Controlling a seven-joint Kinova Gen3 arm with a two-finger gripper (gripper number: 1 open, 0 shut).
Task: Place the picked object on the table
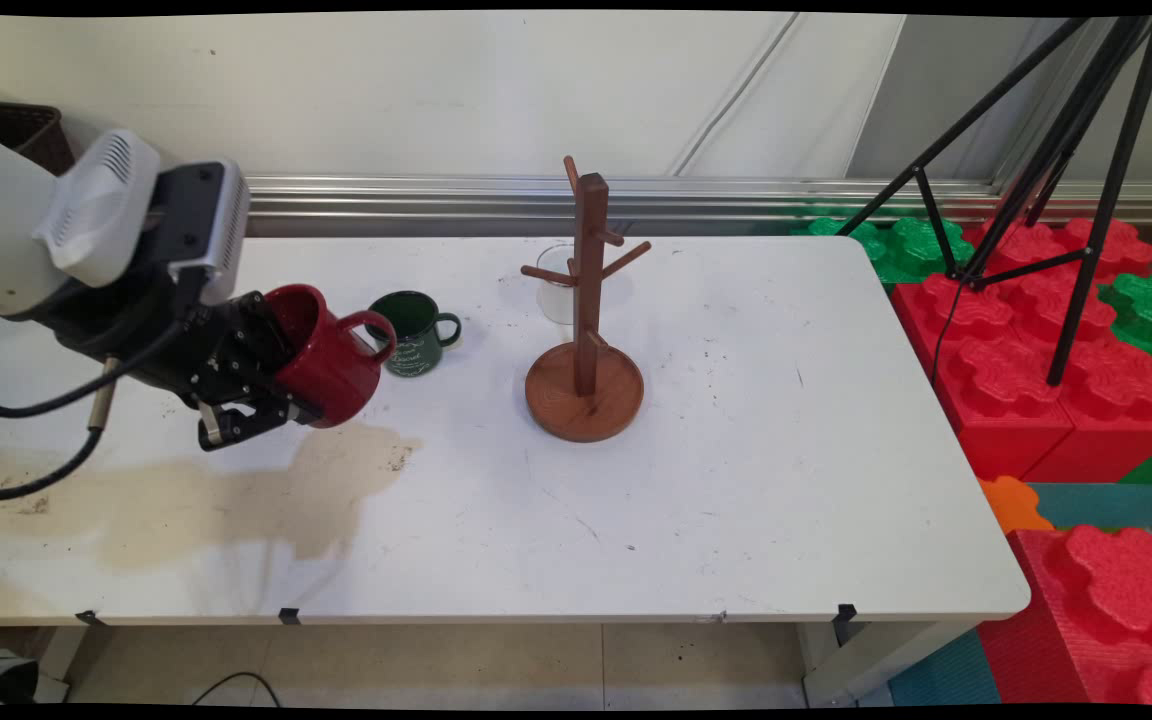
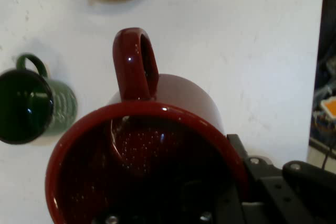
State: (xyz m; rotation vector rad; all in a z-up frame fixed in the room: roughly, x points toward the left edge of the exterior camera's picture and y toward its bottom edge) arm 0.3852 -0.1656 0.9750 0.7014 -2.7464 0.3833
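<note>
Red mug [image 1: 328,352] clamped by rim in black gripper [image 1: 271,385], lifted clear of white table [image 1: 756,480], tipped on side, handle toward green mug [image 1: 414,333]. Green mug upright on table just beyond. Wooden mug tree [image 1: 586,330] mid-table, clear glass [image 1: 556,285] behind it.

Green mug [image 1: 416,332] and wooden rack [image 1: 586,330] obstruct the table's [image 1: 786,480] middle.

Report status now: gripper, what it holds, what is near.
Gripper shut on red mug, lifted, tilted. Green mug just beside. Wooden mug tree farther right.
</note>
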